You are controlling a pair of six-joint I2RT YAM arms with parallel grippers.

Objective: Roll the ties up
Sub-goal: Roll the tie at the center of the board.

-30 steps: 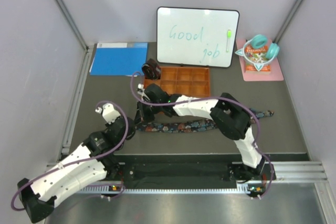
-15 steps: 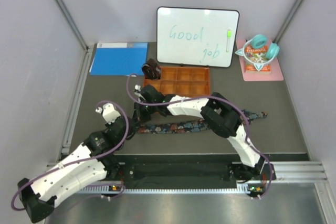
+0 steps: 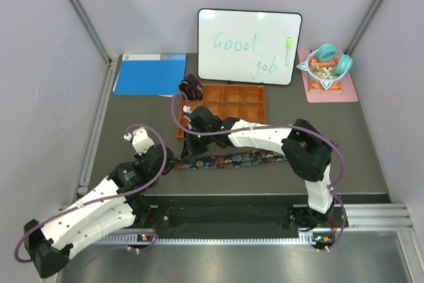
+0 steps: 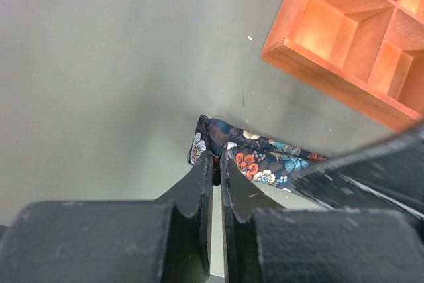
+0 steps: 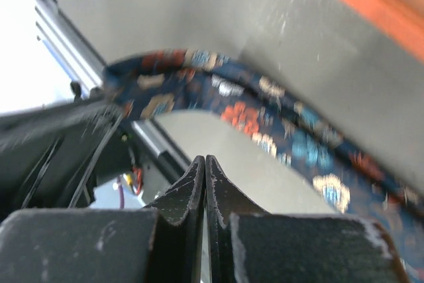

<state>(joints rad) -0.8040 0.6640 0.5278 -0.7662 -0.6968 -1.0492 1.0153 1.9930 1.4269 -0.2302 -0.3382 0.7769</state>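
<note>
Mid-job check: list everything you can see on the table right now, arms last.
whiteboard: one, white, back centre
marker: one, green, on whiteboard
folder: one, blue, back left
tray: one, orange, before whiteboard
rolled tie: one, dark brown, tray's back-left corner
floral tie: one, navy, strip before tray
pad: one, pink, back right
headphones: one, teal, on pad
left gripper: shut, at floral tie's left end
right gripper: shut, near floral tie
</note>
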